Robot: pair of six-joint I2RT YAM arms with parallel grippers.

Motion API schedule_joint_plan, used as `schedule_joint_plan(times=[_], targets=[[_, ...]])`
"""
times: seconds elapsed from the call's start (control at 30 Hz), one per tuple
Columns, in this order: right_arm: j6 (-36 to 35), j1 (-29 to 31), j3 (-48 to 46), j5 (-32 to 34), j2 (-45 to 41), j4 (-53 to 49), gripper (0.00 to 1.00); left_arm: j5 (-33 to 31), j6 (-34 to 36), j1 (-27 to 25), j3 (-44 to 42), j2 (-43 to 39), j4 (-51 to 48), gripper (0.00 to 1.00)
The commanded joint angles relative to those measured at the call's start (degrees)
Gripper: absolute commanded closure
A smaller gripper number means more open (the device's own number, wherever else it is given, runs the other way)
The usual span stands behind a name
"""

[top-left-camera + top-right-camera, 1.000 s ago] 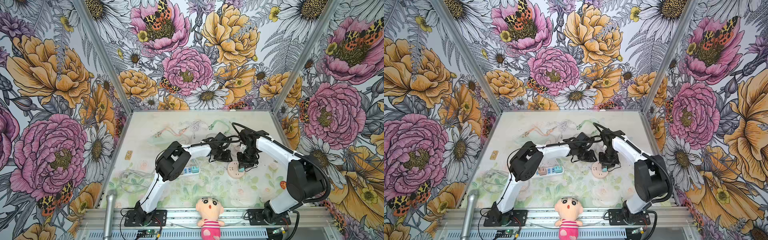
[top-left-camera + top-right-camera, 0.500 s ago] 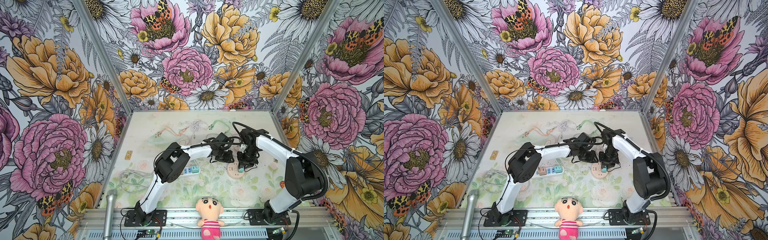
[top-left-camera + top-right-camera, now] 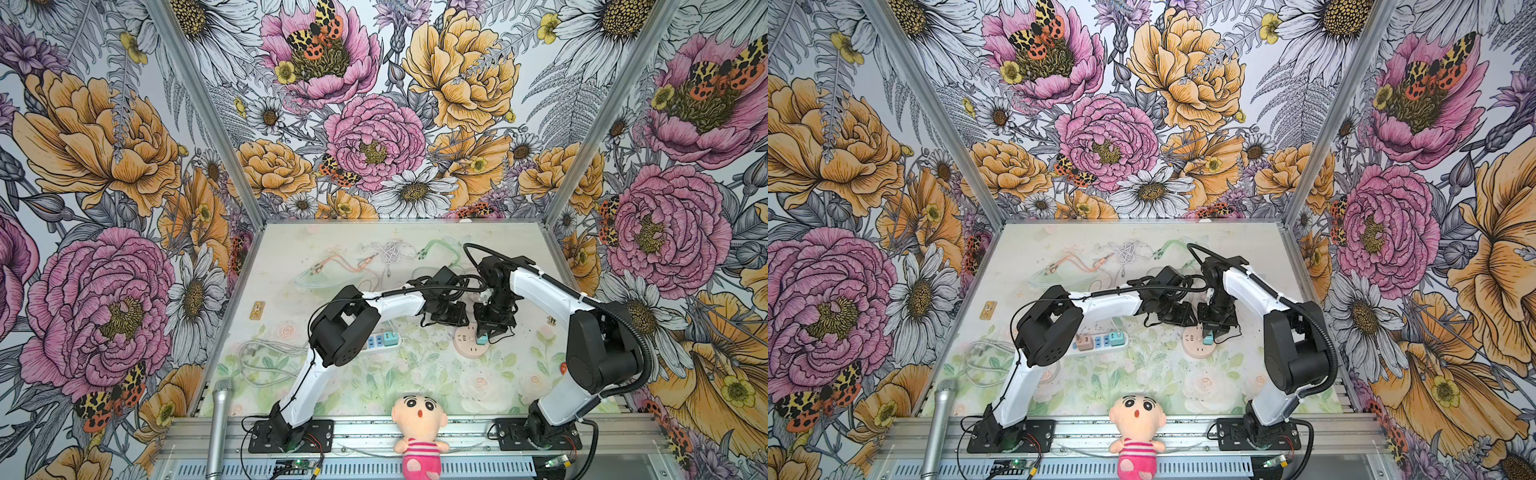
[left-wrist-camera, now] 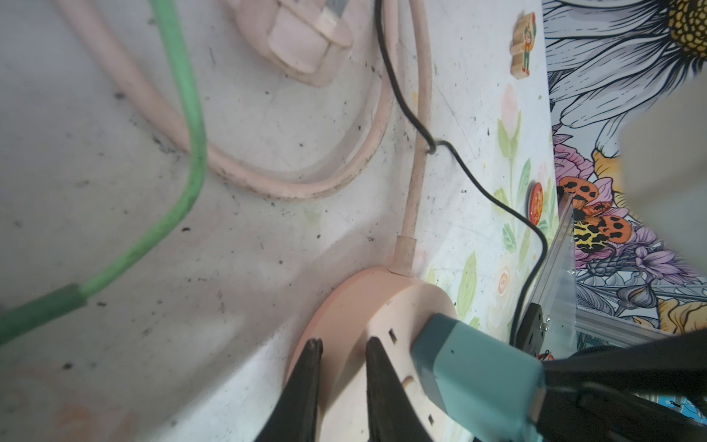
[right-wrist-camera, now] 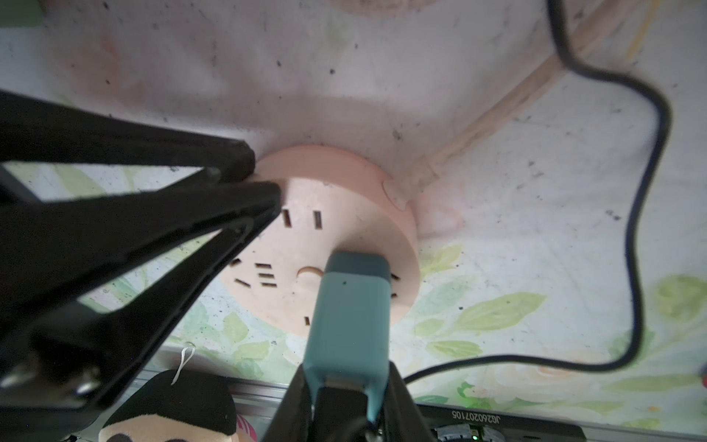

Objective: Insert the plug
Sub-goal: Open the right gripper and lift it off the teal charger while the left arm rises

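Lowered at 3 o'clock on the socket (image 3: 466, 348) pinched by the left gripper (image 4: 340, 346), the plug (image 5: 352, 306) clamped by the right gripper (image 5: 346, 379) may be jammed askew.

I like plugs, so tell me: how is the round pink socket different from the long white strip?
The round socket is a pink disc; the strip is long and white. The left gripper pinches the round socket's rim; the strip lies untouched. The right gripper holds a teal plug on the round socket; the strip's plugs sit with no gripper on them. Both lie flat on the table.
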Motion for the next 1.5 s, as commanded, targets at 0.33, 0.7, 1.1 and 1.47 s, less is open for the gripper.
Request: schedule_joint_plan(times=[0.33, 0.7, 1.1, 1.47], targets=[[0.02, 0.80, 3.24, 1.34, -0.48, 7.30, 0.64, 0.48, -0.05, -1.13, 0.85, -3.07, -1.37, 0.76], [-0.65, 0.84, 2.43, 0.87, -11.06, 5.79, 0.52, -1.46, -0.22, -0.16, -1.24, -5.93, -1.86, 0.74], [-1.66, -1.06, 4.89, 6.21, -22.66, 3.96, 0.45, -4.11, 8.17, 4.93, -6.72, -18.03, -12.33, 0.59], [3.54, -1.42, 2.35, 3.99, -31.47, 11.62, 0.43, -11.08, 13.40, 8.47, -1.28, -14.78, -21.27, 0.50]])
